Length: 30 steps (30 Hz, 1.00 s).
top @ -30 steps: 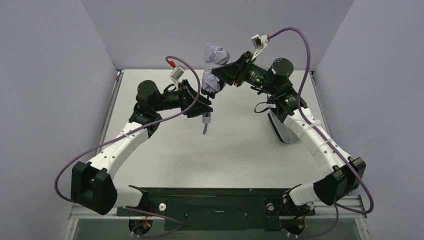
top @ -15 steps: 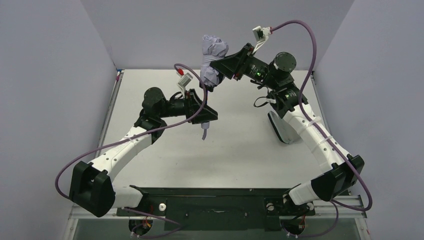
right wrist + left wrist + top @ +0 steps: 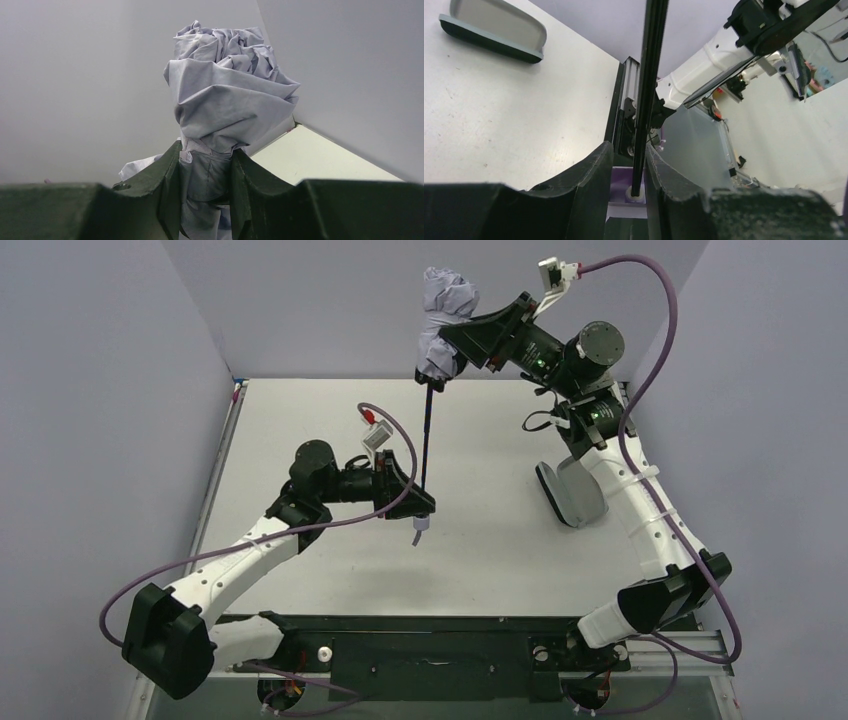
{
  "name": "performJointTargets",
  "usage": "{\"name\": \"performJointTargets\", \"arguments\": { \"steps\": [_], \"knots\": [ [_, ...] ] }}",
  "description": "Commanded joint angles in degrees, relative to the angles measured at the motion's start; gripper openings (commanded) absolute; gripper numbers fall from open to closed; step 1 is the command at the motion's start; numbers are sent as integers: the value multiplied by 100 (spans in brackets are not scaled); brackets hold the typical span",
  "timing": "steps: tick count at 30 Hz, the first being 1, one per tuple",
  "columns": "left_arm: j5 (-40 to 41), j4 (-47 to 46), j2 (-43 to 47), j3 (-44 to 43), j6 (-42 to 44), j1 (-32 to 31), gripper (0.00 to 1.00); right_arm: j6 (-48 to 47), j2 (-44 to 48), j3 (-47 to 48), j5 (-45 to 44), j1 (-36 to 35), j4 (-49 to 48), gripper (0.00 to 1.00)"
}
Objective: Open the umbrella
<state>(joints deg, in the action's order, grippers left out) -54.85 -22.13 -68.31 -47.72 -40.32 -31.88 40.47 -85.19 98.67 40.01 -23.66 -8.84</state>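
Light is even and diffuse, falling from above; the counter [image 3: 480, 540] is bright and pale, with only faint, soft-edged shadows beneath the arms; no glare shows there. In the left wrist view the left hand [image 3: 628, 150] is dark and blurred along the bottom edge, the shaft of the umbrella [image 3: 650, 75] sharper; the far right background is washed out. In the right wrist view the umbrella's folds are crisp and gently shaded; the right hand [image 3: 205, 150] is dim and out of focus.

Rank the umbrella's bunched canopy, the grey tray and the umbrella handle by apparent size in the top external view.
Largest: the canopy, raised nearer the camera; then the grey tray.
Smallest: the handle.
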Motion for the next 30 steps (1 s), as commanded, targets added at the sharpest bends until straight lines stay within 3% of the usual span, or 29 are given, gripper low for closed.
{"name": "performJointTargets", "arguments": {
  "steps": [1,18,25,30],
  "knots": [
    [-162,1061,280,157,867,-236,26,-206,-33,603,-420,211,-933,0],
    [-152,2177,132,544,2101,-398,22,-173,-297,1383,-1399,367,-1030,0],
    [-235,2331,36,656,1995,-433,20,-411,-333,1465,-1515,452,-1149,0],
    [417,2585,104,-170,2228,-244,29,-498,-81,763,-1190,403,-1021,0]
  ]
}}
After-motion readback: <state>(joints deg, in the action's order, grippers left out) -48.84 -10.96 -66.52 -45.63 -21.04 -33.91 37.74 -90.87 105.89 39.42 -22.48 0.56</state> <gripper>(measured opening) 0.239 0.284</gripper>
